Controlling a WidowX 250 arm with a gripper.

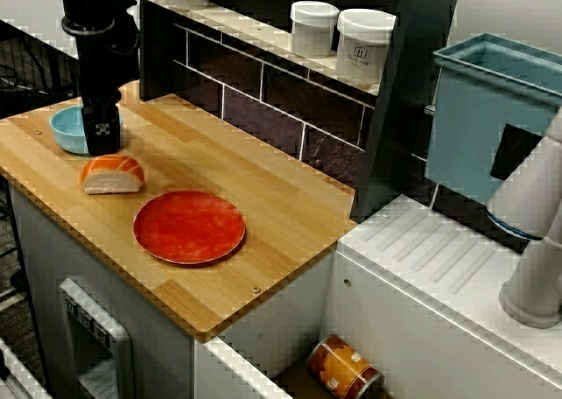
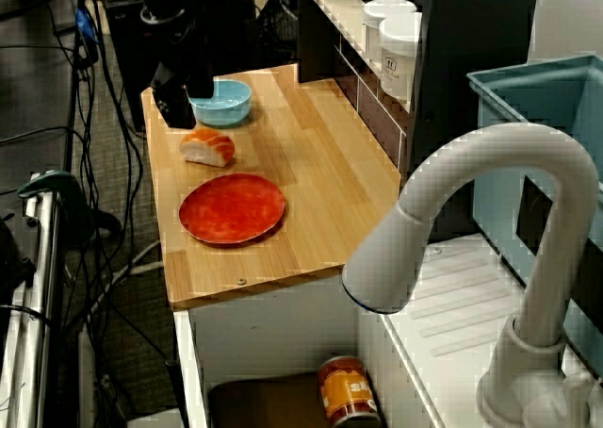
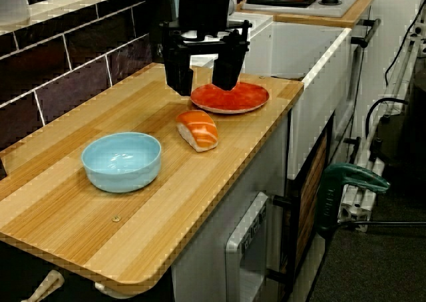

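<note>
On the wooden counter (image 1: 281, 206), three things lie in a loose row: a pale blue bowl (image 1: 66, 126), a piece of salmon sushi (image 1: 111, 174) and a flat red plate (image 1: 189, 226).

From my remote seat, I see the black gripper (image 3: 202, 89) best in the low view along the counter. Its two fingers (image 3: 178, 76) point straight down with a wide gap between them. The jaws stand apart and hold nothing.

Comparing the three views, I place the gripper in the air roughly above the salmon sushi (image 3: 198, 129), without touching it. In the view from above, the gripper (image 1: 101, 135) covers part of the bowl's rim. In the view from the tap side, the gripper (image 2: 174, 107) shows just beside the bowl (image 2: 224, 103), near the counter's outer edge.

The sushi sits upright on bare wood, orange fish over white rice. It sits between the bowl (image 3: 122, 161) and the plate (image 3: 233, 97) and touches neither. Both the bowl and the plate are empty.

Two white jars (image 1: 338, 34) stand on a shelf above the dark tiled wall. To the right are a white sink top, a curved white tap (image 2: 471, 211) and a teal bin (image 1: 492, 109). An orange can (image 1: 344, 368) lies on its side in an open space below the counter.
</note>
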